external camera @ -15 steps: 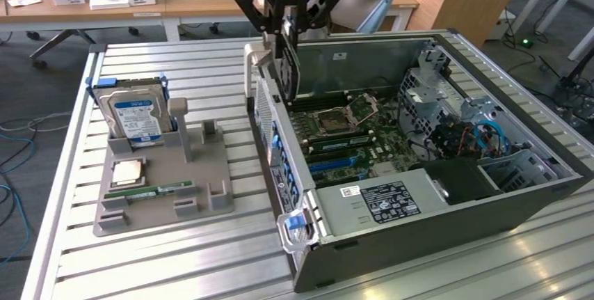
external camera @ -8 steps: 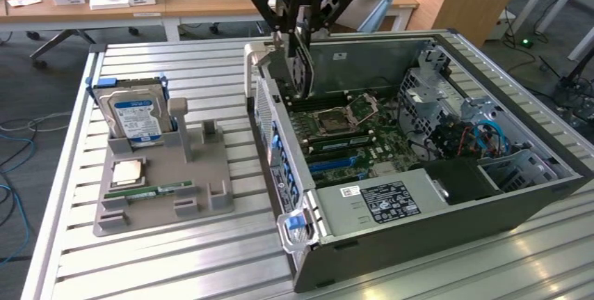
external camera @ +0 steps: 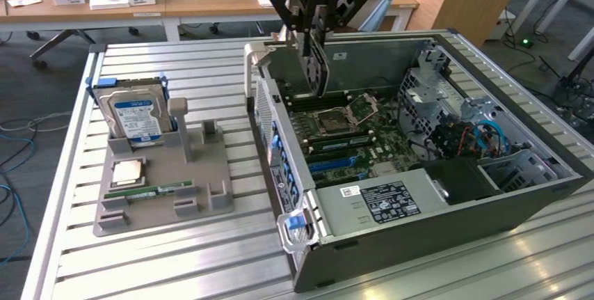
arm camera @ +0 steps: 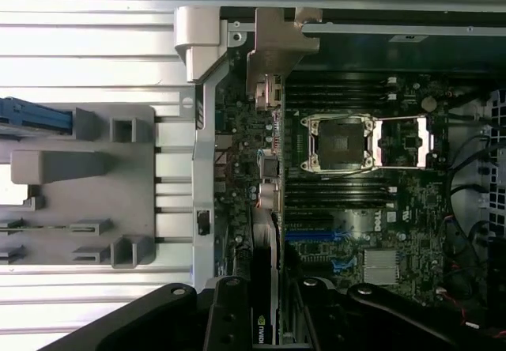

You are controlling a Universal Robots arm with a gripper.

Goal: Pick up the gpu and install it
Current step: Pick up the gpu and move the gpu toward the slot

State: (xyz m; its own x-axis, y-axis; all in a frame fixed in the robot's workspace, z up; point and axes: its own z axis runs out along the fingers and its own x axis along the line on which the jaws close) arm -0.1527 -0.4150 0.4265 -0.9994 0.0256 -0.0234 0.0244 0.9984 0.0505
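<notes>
The gpu (external camera: 316, 67) is a dark thin card that hangs on edge, upright, over the motherboard (external camera: 357, 143) inside the open computer case (external camera: 408, 234). Its lower edge is well above the board, near the case's left wall in the exterior view. My gripper (external camera: 314, 30) is shut on the card's upper edge. The wrist view looks down the gpu (arm camera: 265, 288) edge-on, with a black finger (arm camera: 228, 319) on either side. The card's pale bracket end (arm camera: 277, 43) lies by the case's rear corner, beside the processor socket (arm camera: 341, 141).
A grey parts holder (external camera: 199, 182) stands on the slatted table (external camera: 158, 272) at the exterior view's left. It carries a silver hard drive (external camera: 135, 113), a processor chip (external camera: 127, 172) and a green memory stick (external camera: 149, 191). Cables and drive cages (external camera: 464, 133) fill the case's right side.
</notes>
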